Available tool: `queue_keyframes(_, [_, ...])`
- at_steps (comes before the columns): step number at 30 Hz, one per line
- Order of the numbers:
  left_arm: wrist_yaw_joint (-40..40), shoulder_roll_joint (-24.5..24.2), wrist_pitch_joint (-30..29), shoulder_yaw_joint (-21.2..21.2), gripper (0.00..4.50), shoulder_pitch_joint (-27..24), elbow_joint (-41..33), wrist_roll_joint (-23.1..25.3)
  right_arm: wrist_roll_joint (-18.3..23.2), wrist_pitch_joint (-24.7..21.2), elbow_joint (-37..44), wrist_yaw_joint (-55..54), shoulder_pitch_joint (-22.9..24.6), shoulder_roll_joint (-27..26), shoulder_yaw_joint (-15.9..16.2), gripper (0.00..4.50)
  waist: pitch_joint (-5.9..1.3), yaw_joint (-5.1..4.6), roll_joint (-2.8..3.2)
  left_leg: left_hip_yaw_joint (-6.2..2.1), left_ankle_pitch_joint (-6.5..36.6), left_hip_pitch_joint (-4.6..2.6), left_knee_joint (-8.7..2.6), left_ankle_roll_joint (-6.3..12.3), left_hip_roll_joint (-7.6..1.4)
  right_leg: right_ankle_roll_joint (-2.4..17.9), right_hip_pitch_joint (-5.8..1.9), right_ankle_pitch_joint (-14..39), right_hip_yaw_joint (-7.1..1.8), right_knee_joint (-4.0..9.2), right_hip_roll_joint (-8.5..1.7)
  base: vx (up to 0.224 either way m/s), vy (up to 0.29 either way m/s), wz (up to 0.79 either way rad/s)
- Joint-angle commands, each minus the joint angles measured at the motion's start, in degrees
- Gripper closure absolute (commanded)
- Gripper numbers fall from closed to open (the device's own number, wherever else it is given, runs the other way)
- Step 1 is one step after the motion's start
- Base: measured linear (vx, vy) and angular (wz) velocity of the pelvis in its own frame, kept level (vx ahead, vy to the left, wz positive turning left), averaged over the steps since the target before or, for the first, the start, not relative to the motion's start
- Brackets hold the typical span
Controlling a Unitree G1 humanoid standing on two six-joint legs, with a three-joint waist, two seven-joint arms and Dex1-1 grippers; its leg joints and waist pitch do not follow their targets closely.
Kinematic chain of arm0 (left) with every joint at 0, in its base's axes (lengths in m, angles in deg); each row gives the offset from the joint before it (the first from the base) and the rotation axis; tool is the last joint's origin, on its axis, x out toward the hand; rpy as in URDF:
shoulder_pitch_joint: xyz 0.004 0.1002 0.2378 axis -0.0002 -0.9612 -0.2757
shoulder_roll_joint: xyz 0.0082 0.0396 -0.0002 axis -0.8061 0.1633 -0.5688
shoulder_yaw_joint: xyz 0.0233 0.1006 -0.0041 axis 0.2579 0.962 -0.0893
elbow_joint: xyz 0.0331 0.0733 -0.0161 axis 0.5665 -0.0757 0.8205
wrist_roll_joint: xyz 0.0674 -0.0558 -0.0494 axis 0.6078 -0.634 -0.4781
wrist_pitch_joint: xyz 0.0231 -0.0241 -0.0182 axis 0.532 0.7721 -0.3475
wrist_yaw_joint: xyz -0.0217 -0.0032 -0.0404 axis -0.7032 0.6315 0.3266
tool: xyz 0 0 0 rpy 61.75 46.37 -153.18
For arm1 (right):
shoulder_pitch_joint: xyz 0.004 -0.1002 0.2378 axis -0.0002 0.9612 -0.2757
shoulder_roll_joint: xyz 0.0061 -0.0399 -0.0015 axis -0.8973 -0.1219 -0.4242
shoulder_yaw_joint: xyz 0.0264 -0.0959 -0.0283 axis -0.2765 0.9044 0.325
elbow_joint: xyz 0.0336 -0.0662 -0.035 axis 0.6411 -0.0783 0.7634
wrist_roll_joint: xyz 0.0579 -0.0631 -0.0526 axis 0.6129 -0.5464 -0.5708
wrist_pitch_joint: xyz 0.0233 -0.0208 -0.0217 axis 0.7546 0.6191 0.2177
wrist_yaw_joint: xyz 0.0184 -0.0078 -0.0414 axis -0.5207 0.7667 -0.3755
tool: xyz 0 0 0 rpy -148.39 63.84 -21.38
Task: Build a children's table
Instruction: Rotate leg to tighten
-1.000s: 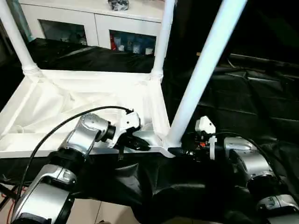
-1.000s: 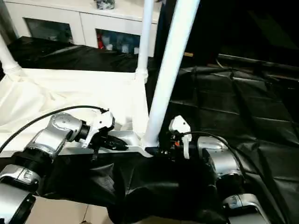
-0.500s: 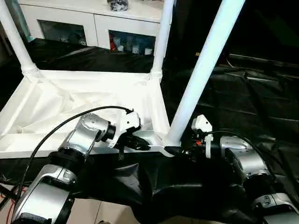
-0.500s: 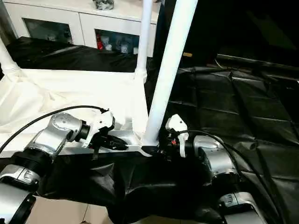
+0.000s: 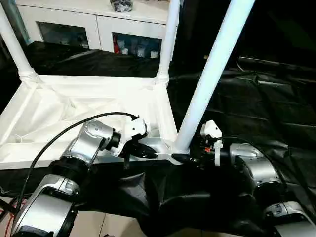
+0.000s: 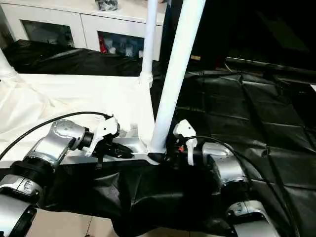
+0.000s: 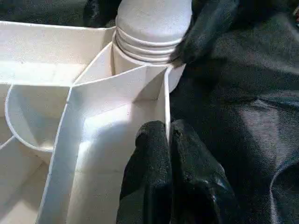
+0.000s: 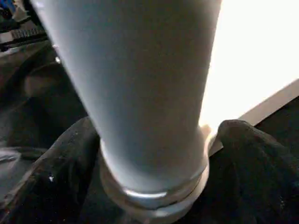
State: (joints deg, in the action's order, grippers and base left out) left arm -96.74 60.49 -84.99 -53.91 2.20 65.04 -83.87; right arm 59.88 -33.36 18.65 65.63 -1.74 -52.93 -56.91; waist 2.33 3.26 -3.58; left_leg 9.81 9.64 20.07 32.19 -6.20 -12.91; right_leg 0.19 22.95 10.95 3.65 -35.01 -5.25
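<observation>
Left eye view shows the black-draped work table [image 5: 276,98] carrying the white plastic rectangular tabletop [image 5: 74,106], ribbed underside up, its near edge at the work table's front. Three long white tube legs stand in its corner sockets: two at the far corners [image 5: 165,44] [image 5: 15,47], and the nearest leg [image 5: 212,74] rising, tilted, from the near right corner socket [image 7: 145,51]. My left gripper [image 7: 166,140] is pinched tight on the thin upright rim wall of the tabletop just beside that socket. My right gripper [image 8: 154,140] is spread wide, one black finger [image 8: 56,168] on each side of the nearest leg's base, close against it.
</observation>
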Motion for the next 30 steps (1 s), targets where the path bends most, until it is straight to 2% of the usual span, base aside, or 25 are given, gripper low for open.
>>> queue_keyframes(1, [-0.8,3.1,0.2,2.9,4.50,-0.5,-1.9,-0.6,0.1,0.5,0.2,1.5,-1.2,-3.7,3.6,0.15,-2.76,0.17,0.65,0.40,17.7,-0.02,-3.89,1.51,-0.39,11.8,-2.35,15.7,-2.11,4.81,-2.24,0.000,0.000,0.00])
queue_keyframes(7, [-1.1,2.7,0.3,2.9,4.50,-0.7,-1.9,-0.5,0.8,-0.8,0.5,2.6,-1.3,-4.0,3.1,0.15,-2.83,0.18,0.61,0.46,17.2,0.02,-3.82,1.74,-0.39,12.4,-2.46,14.3,-2.13,4.64,-2.22,0.000,0.000,0.00])
queue_keyframes(11, [-1.0,2.8,0.1,2.9,4.50,-0.5,-1.9,-0.5,1.4,-1.3,0.0,3.8,-1.6,-4.2,3.1,0.54,-2.82,0.23,0.62,0.48,16.7,0.05,-3.82,1.79,-0.39,12.6,-2.50,13.8,-2.10,4.58,-2.23,0.000,0.000,0.00])
queue_keyframes(16, [-1.1,2.8,-0.1,2.9,4.50,-0.7,-2.1,-0.6,1.6,-1.6,0.3,4.4,-1.5,-4.2,3.2,0.74,-2.84,0.12,0.62,0.46,17.9,-0.01,-3.80,1.96,-0.42,12.3,-2.41,15.6,-2.07,4.72,-2.27,0.000,0.000,0.00])
queue_keyframes(17, [-1.1,2.8,0.0,2.9,4.50,-0.8,-2.1,-0.6,1.7,-1.7,0.3,4.5,-1.5,-4.3,3.2,0.88,-2.90,0.34,0.72,0.48,17.2,-0.16,-3.83,1.99,-0.61,12.7,-2.32,14.4,-2.19,4.71,-2.48,0.000,0.000,0.00])
queue_keyframes(20, [-1.0,2.8,-0.1,2.9,4.50,-0.9,-2.2,-0.5,1.6,-1.8,0.5,4.6,-1.4,-4.3,3.1,1.05,-2.93,0.59,0.72,0.66,14.5,-0.01,-3.67,2.30,-0.48,13.8,-2.56,10.0,-2.16,4.10,-2.15,0.000,0.000,0.00])
queue_keyframes(23, [-0.6,3.0,-0.2,2.8,4.50,-0.8,-2.1,-0.5,1.6,-1.7,0.5,4.7,-1.4,-4.1,3.0,1.34,-2.99,0.65,0.64,0.67,13.5,0.10,-3.64,2.33,-0.42,13.9,-2.74,8.9,-2.07,3.96,-2.14,0.000,0.000,0.00])
queue_keyframes(27, [0.5,3.3,-0.8,2.5,4.50,-0.6,-1.9,-0.4,1.6,-1.9,0.2,4.6,-1.3,-4.1,2.8,1.73,-2.92,0.83,0.62,0.73,14.0,0.01,-3.62,2.38,-0.40,13.7,-2.70,10.2,-2.11,4.10,-2.23,0.000,0.000,0.00])
queue_keyframes(30, [1.0,3.5,-0.9,2.3,4.50,-0.7,-1.9,-0.2,1.7,-2.0,-0.1,4.1,-1.1,-4.1,2.7,1.78,-2.88,0.91,0.60,0.72,14.1,0.03,-3.66,2.24,-0.40,13.3,-2.67,10.9,-2.12,4.18,-2.25,0.000,0.000,0.00])
